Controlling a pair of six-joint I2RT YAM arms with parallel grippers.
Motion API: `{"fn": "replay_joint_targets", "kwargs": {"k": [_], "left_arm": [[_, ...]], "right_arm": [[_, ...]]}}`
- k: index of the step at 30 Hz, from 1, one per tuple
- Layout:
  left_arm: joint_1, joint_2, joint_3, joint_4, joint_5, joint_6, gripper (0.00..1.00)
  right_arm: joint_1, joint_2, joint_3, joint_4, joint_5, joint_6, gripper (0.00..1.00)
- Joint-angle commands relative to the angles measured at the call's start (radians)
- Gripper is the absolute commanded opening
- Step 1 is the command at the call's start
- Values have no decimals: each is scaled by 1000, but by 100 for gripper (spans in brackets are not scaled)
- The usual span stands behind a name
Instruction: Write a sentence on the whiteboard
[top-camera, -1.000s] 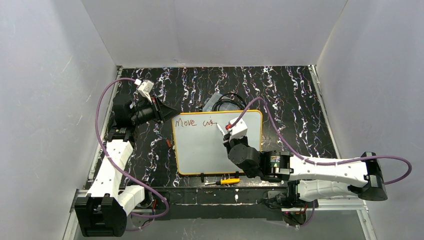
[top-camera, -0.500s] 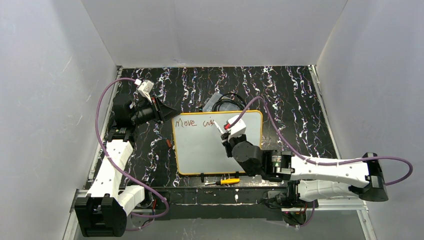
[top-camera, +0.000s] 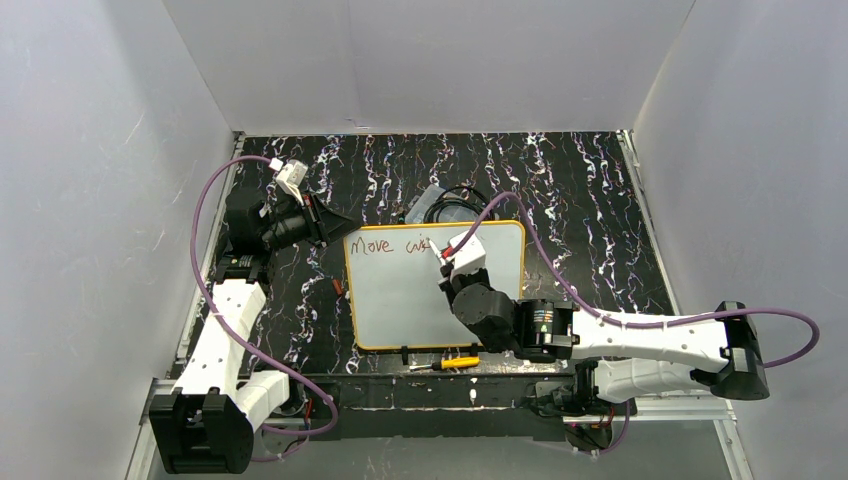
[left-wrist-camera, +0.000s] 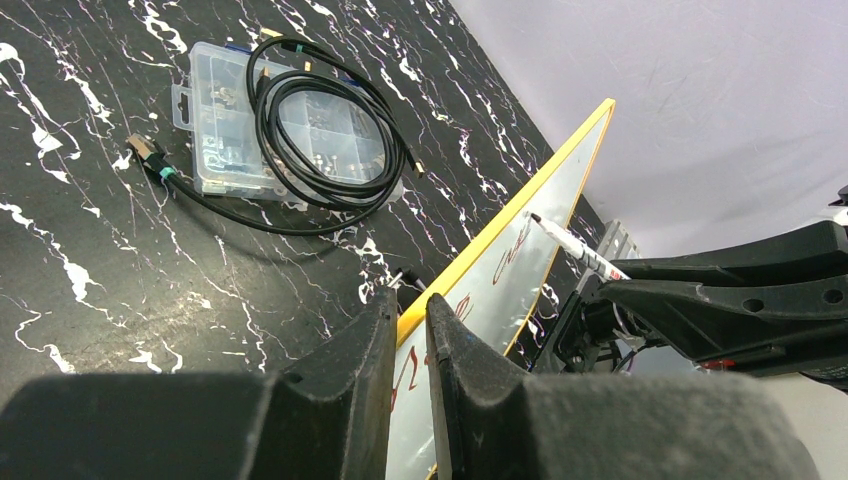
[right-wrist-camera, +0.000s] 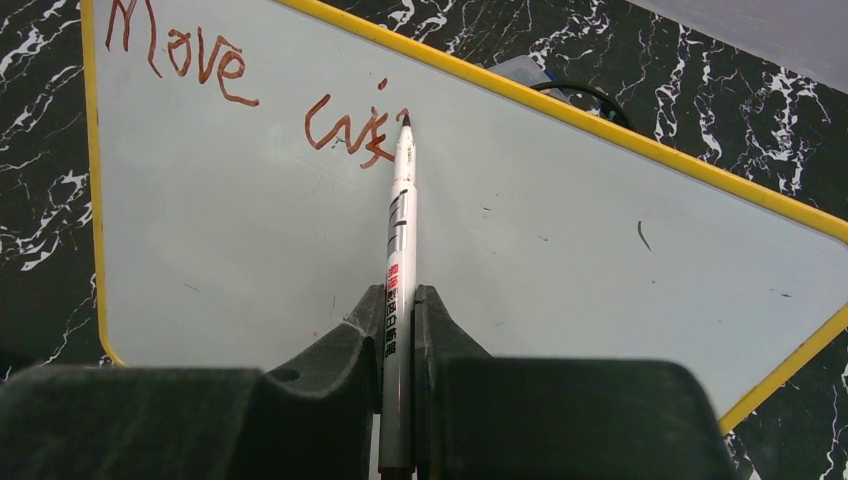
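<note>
Pinching the marker (right-wrist-camera: 403, 190), your right pincer (right-wrist-camera: 400, 297) is writing; left pincer (left-wrist-camera: 411, 312) is clamping the ten-o'clock rim of the stiff whiteboard (right-wrist-camera: 250, 250).

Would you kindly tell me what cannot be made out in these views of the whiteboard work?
- Right wrist view: second word of the sentence is an unfinished, unreadable scrawl.
- Right wrist view: rear end of the marker is hidden inside the right gripper.
- Left wrist view: the whiteboard corner is covered by the left gripper; parts box contents too small.
</note>
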Motion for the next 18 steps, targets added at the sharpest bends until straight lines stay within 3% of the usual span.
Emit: {"fn": "replay_joint_targets", "kwargs": {"k": [1,18], "left_arm": [[-13,-21,-2,-26,52,3,15],[-14,-23,-2,-27,51,2,16]], "right_arm": [[-4,-8,35,-54,33,49,1],[-3,-23,-1,-163,-59,135,1]]}}
